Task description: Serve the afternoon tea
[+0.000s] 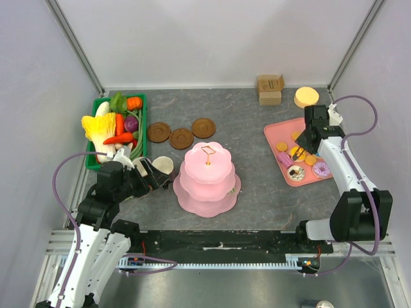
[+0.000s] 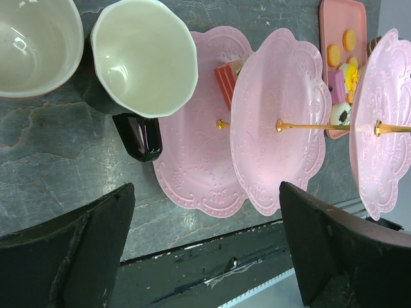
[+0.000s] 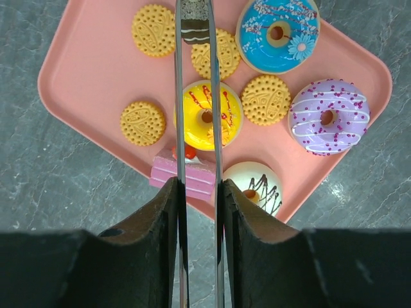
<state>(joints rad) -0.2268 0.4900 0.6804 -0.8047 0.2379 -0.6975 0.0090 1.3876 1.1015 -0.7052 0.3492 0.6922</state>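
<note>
The pink tiered stand (image 1: 207, 173) stands mid-table, with a red cake slice (image 2: 226, 82) on its bottom tier. My left gripper (image 1: 144, 176) is open and empty beside a dark mug (image 2: 144, 58) and a pale mug (image 2: 35, 45); in the wrist view it (image 2: 205, 250) hangs over the table's front edge. My right gripper (image 3: 198, 192) is shut on metal tongs (image 3: 178, 96), whose tips pinch a brown cake bit (image 3: 194, 22) above the pink tray (image 3: 83, 70). The tray holds biscuits (image 3: 142, 122), a purple donut (image 3: 329, 117) and a yellow donut (image 3: 228, 115). No pink mug shows.
Three brown saucers (image 1: 181, 138) lie behind the stand. A green basket (image 1: 140, 102) of toy vegetables stands at the left. Cardboard boxes (image 1: 270, 88) and a yellow disc (image 1: 306, 97) are at the back right. A blue donut (image 3: 277, 32) and a pink cake slice (image 3: 164, 174) lie on the tray.
</note>
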